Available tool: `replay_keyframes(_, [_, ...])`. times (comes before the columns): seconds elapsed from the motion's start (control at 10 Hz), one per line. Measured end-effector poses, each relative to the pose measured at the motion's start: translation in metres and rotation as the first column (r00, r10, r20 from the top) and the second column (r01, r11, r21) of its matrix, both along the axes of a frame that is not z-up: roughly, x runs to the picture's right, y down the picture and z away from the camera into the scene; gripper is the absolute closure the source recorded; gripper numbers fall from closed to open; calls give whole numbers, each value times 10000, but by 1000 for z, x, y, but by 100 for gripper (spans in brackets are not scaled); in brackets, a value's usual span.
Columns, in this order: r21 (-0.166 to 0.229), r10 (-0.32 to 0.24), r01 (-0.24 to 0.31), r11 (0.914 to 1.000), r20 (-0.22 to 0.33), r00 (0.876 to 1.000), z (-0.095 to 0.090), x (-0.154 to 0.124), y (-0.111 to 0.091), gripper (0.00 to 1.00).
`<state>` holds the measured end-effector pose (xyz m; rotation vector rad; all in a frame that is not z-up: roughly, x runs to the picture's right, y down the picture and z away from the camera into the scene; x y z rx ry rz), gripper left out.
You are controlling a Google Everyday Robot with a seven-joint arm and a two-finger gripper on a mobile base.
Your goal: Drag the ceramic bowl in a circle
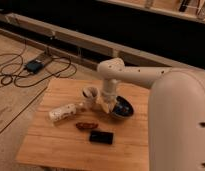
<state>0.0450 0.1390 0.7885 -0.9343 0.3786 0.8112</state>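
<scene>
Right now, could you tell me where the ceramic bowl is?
The ceramic bowl is held right of centre above the wooden table, just right of the white mug, with the gripper at its left rim.

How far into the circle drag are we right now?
Contact looks made: the gripper is down at the left rim of the ceramic bowl, which is held above the wooden table just right of the white mug. The drag looks in hand; how much of the circle is traced cannot be judged from this view. Closing the loop and releasing remain.
</scene>
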Motion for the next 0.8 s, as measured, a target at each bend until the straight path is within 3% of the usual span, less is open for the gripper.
replay_keyframes(0.2, [-714,-150,149,9973,-11,9999,-27,22,28,100])
replay_keyframes(0.4, [-1024,-247,202,9945,-436,9987,-32,54,38,100])
replay_keyframes(0.6, [-895,-77,-22,9960,-1096,9939,-17,81,32,100])
replay_keyframes(0.8, [-447,196,-263,9987,-1454,9892,5,88,14,100])
